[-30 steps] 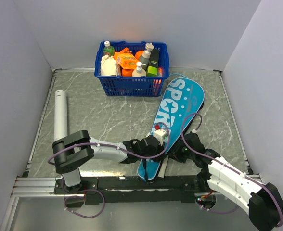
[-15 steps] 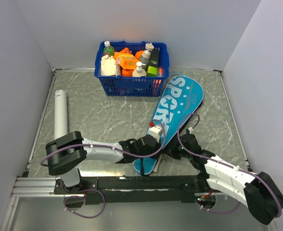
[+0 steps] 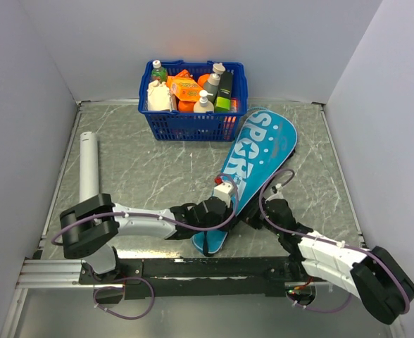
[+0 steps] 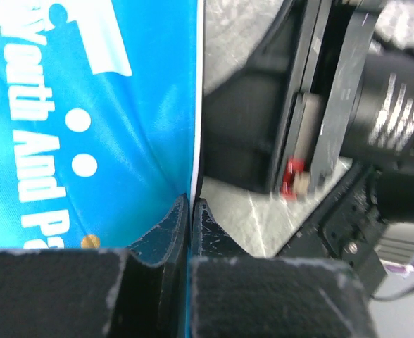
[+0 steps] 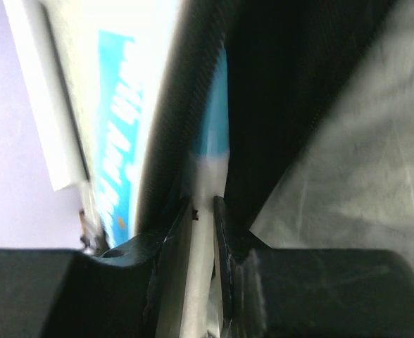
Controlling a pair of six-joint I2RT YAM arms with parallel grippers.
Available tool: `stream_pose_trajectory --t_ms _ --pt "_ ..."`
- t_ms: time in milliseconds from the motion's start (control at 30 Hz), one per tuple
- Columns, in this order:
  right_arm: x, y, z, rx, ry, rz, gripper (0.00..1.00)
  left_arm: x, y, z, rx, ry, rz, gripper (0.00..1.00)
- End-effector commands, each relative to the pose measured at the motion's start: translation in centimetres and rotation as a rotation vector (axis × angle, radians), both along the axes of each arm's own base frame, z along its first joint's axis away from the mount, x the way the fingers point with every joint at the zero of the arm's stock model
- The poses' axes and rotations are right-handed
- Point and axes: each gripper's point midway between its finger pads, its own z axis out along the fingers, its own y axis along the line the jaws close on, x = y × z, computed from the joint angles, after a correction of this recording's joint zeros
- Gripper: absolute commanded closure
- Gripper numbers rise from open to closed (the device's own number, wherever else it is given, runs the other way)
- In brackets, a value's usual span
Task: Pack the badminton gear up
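**Item 1, far left.** Long white tube (image 3: 88,165), lying on the table (image 3: 143,176) along the left wall, its near end partly covered by the left arm. Not yet packed.

**Item 2, centre-left.** Left gripper (image 4: 191,211), jaws pinched tight on the thin edge of the teal SPORT case (image 3: 260,151) at its narrow near end.

**Item 3, centre.** The case lies flat. Its long axis runs from that narrow end by the arm bases up and rightward to the wide end, which sits just beside the blue basket (image 3: 193,127).

**Item 4, centre-right.** Right gripper (image 5: 201,211), at the same narrow end on the case's right flank. Its jaws are narrow, with a racket (image 5: 208,165) filling the gap between them: white handle at the fingers, pale blue shaft beyond.

**Note.** The shaft points away from the right gripper into the dark gap under the case edge, roughly along the case's axis. Judged step: feeding the racket lengthwise while the left gripper holds the mouth. The shuttlecock and second racket are not seen.
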Motion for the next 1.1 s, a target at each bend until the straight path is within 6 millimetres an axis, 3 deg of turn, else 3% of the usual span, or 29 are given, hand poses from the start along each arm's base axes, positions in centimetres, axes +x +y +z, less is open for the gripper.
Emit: stream_pose_trajectory --t_ms 0,200,433,733,900,1067 --pt "4.4 -0.8 6.5 0.048 -0.283 -0.13 0.74 -4.8 -0.7 1.5 -0.081 0.105 -0.146 0.99" --pt "4.9 -0.3 6.8 0.043 -0.32 -0.11 0.73 -6.1 -0.9 3.9 -0.167 0.138 -0.189 0.99" --pt "5.0 0.8 6.7 0.059 -0.323 -0.071 0.73 -6.1 -1.3 8.9 -0.276 0.122 -0.232 0.99" --pt "4.3 0.5 5.9 0.051 -0.303 -0.063 0.71 -4.0 0.5 10.0 -0.314 0.115 -0.188 0.99" --pt "3.7 -1.0 4.6 -0.028 -0.274 -0.092 0.69 -3.0 1.0 10.2 -0.271 0.073 -0.168 0.99" --pt "3.0 -3.0 7.8 -0.084 -0.364 -0.121 0.64 -2.6 1.4 10.0 -0.277 0.073 -0.156 0.99"
